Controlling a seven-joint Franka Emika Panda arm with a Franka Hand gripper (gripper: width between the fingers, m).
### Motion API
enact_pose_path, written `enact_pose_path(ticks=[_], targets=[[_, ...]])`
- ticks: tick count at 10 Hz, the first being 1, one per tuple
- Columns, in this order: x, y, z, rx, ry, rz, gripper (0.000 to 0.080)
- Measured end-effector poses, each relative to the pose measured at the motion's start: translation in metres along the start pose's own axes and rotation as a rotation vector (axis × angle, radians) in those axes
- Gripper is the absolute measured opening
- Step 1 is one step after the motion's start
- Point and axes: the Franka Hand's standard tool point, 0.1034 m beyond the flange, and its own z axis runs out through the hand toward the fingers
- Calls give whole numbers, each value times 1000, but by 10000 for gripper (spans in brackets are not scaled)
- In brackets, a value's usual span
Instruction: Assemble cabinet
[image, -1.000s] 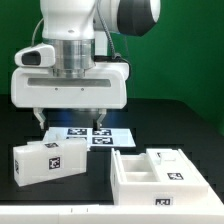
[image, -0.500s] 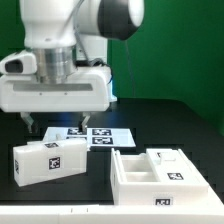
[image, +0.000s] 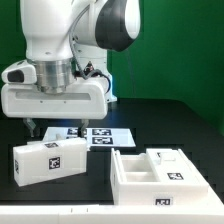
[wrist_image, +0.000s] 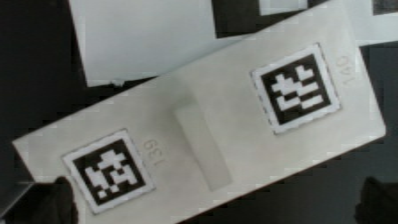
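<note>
status — early stage. the cabinet (image: 135, 186) sits on the table at the lower right of the exterior view, open side up; whether any compartment is already filled cannot be told. a white tagged block (image: 48, 162) lies at the lower left, well apart from the cabinet and not inserted. the gripper (image: 60, 128) hangs in the upper left part of the frame, above the marker board (image: 108, 135) and just behind the block. its fingers stand apart and hold nothing. the wrist view looks down on a flat white panel behind the block, two tags facing the camera. remaining, by judgement — grasp the panel, carry it to the cabinet, seat it.
</note>
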Motion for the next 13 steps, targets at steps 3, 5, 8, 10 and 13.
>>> enact_pose_path(ticks=[3,5,8,10,13], targets=[[-12,5,6,-24,12,-139,796],[-15,18,8,-22,6,-129,796],[-20,30,13,-24,-6,-97,796],[-21,30,13,-24,-7,-96,533],[-21,31,13,-24,-7,-95,306]])
